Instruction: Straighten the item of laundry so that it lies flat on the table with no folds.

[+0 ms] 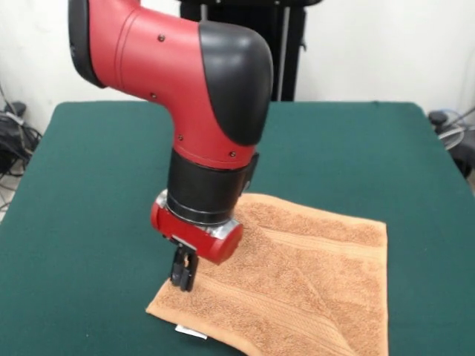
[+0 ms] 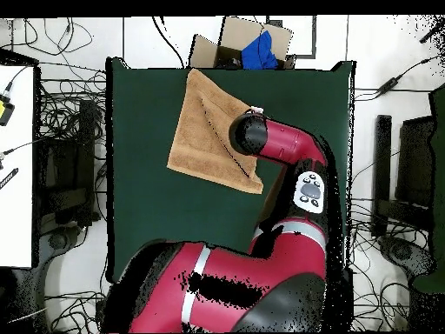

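Note:
The towel [image 1: 297,282] is orange-tan and lies spread on the green table [image 1: 89,185], near its front edge, with a diagonal crease across its middle. Its small white tag [image 1: 191,331] sticks out at the near left corner. My gripper [image 1: 183,284] points down at a slight tilt over that corner. Its jaws look shut, with the tips a little above the cloth, and no cloth is lifted. In the overhead view the towel [image 2: 204,130] lies at the table's [image 2: 139,191] top edge. The arm's wrist there hides the gripper and the towel's right side.
A cardboard box [image 2: 228,39] with a blue item in it stands just past the table edge by the towel. Cables lie on the floor around the table. A white desk [image 2: 16,174] stands at the left.

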